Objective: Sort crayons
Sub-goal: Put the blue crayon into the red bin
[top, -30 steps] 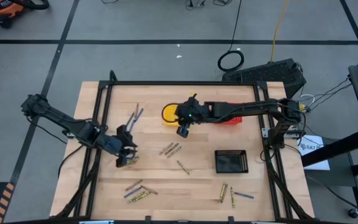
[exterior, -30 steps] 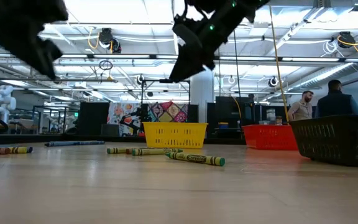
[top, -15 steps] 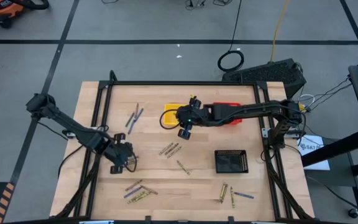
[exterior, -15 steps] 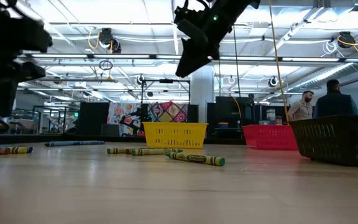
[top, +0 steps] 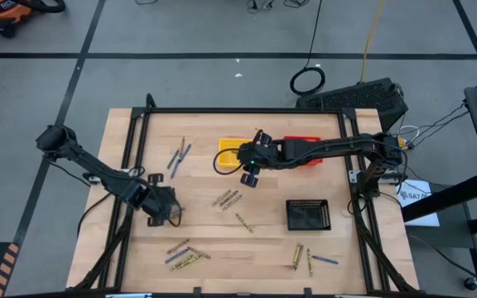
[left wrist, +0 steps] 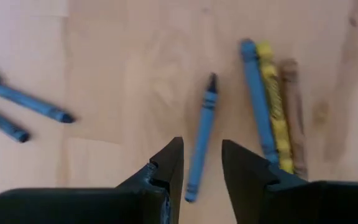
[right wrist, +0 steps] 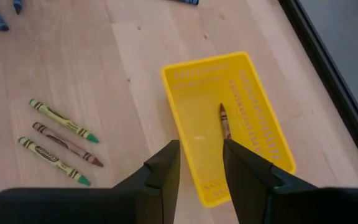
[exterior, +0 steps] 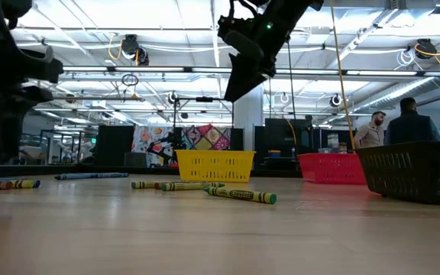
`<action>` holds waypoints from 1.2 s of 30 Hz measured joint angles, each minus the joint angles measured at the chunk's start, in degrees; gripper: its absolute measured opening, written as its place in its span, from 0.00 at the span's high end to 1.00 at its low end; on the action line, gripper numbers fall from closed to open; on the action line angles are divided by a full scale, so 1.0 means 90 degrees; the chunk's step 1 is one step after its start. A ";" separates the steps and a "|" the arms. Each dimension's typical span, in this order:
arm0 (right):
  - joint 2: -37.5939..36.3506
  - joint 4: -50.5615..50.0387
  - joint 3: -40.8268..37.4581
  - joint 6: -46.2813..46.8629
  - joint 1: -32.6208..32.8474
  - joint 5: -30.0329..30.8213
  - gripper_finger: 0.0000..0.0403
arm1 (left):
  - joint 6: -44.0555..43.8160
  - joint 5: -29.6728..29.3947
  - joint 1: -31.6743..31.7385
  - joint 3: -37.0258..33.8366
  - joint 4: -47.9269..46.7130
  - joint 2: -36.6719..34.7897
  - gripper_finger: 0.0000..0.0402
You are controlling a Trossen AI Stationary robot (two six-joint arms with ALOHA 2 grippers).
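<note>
Crayons lie flat on the wooden table in loose groups. My left gripper (top: 166, 215) (left wrist: 202, 165) hangs open over the table's left part, pointing steeply down. One blue crayon (left wrist: 202, 134) lies on the wood with its near end below the gap between the fingers, untouched. Beside it lie a blue (left wrist: 257, 106), a yellow (left wrist: 273, 115) and a brown crayon (left wrist: 293, 109). My right gripper (top: 249, 175) (right wrist: 201, 163) hangs open and holds nothing, high above the yellow basket (right wrist: 229, 124), in which a brown crayon (right wrist: 224, 121) lies.
A red basket (top: 306, 153) stands right of the yellow one (top: 228, 152), and a black basket (top: 308, 213) stands nearer on the right. More crayons lie at the middle (top: 228, 199), near left (top: 185, 255), near right (top: 305, 258) and far left (top: 179, 153). People stand beyond the table (exterior: 411, 122).
My left gripper has sunk toward the table and moved a little to the left. It has tipped from slanting to pointing steeply down. It stays open. My right gripper has tipped slightly over the yellow basket without shifting much.
</note>
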 joint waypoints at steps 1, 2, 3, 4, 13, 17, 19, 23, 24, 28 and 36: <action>0.0000 0.0002 0.0000 0.0000 0.0000 0.0000 0.73 | -0.0117 -0.0094 0.0000 0.0000 0.0000 0.0000 0.73; 0.0000 0.0004 0.0000 0.0000 0.0000 0.0000 0.73 | -0.0221 -0.0137 0.0007 -0.0011 0.0007 0.0000 0.73; 0.0000 0.0005 0.0000 0.0000 0.0000 0.0000 0.73 | -0.0315 -0.0138 0.0018 -0.0034 0.0014 0.0000 0.73; 0.0000 0.0002 0.0000 -0.0001 0.0000 0.0000 0.73 | -0.0337 -0.0130 0.0035 -0.0069 0.0017 0.0000 0.73; 0.0000 0.0005 -0.0002 -0.0049 0.0000 -0.0002 0.73 | -0.0283 0.0011 0.0044 -0.0410 0.0836 0.0000 0.73; 0.0000 0.0003 -0.0002 -0.0053 0.0000 -0.0005 0.73 | -0.0290 0.0024 0.0044 -0.0575 0.0802 0.0002 0.73; 0.0000 0.0005 -0.0002 -0.0053 0.0000 -0.0005 0.73 | -0.0322 0.0045 0.0044 -0.0613 0.0821 0.0000 0.73; 0.0000 0.0005 -0.0005 -0.0055 0.0000 -0.0007 0.73 | -0.0339 -0.0022 0.0044 -0.0622 0.0835 0.0000 0.73; 0.0000 0.0005 -0.0004 -0.0055 0.0000 -0.0007 0.73 | -0.0339 -0.0048 0.0044 -0.0622 0.0833 0.0000 0.73; 0.0000 0.0005 -0.0005 -0.0056 0.0000 -0.0007 0.73 | -0.0334 0.0040 0.0046 -0.0623 0.0820 0.0059 0.73; 0.0000 0.0005 -0.0005 -0.0056 0.0000 -0.0007 0.73 | -0.0334 0.0094 0.0041 -0.0611 0.0851 0.0516 0.73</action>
